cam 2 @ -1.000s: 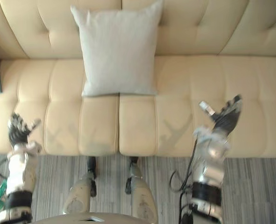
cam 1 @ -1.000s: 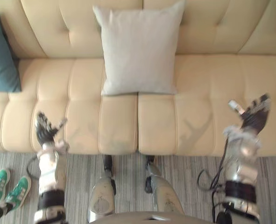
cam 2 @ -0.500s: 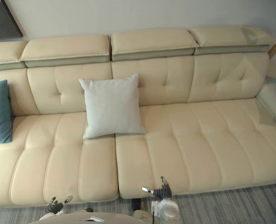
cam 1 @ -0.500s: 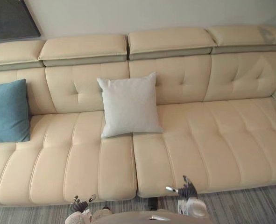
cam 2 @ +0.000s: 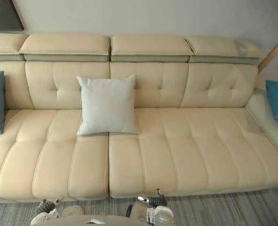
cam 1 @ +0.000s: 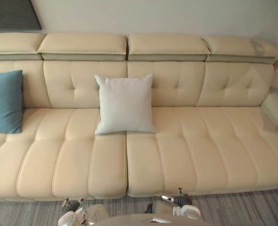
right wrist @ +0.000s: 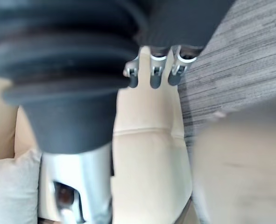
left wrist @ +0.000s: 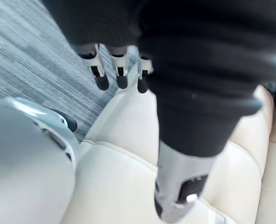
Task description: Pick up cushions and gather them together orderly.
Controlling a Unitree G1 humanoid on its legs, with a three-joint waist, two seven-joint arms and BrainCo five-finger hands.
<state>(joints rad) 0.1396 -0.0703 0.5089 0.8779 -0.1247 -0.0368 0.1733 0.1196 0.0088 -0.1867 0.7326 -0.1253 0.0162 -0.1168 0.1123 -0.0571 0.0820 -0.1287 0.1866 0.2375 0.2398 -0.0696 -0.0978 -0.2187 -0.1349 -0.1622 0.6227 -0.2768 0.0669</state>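
A pale grey cushion [cam 1: 124, 103] leans upright against the backrest near the middle of the cream sofa [cam 1: 200, 141]. A teal cushion [cam 1: 4, 101] stands at the sofa's far left, and a blue cushion [cam 2: 277, 101] lies on its right end. My left hand [cam 1: 69, 205] and right hand [cam 1: 181, 201] hang low in front of the seat edge, far from every cushion. In the left wrist view the fingers [left wrist: 121, 77] are straight and hold nothing. The right hand's fingers [right wrist: 152, 74] are straight too, with a corner of the grey cushion [right wrist: 7, 186] past them.
Grey striped carpet [cam 1: 251, 207] runs along the sofa's front. A dark frame [cam 1: 11, 14] hangs on the wall at the upper left. A wooden bar [cam 2: 275, 49] slants by the sofa's right end. The right half of the seat is bare.
The camera has tilted up from the seat front to take in the whole sofa. Both hands have dropped to the bottom edge, open as before. The cushions have not moved.
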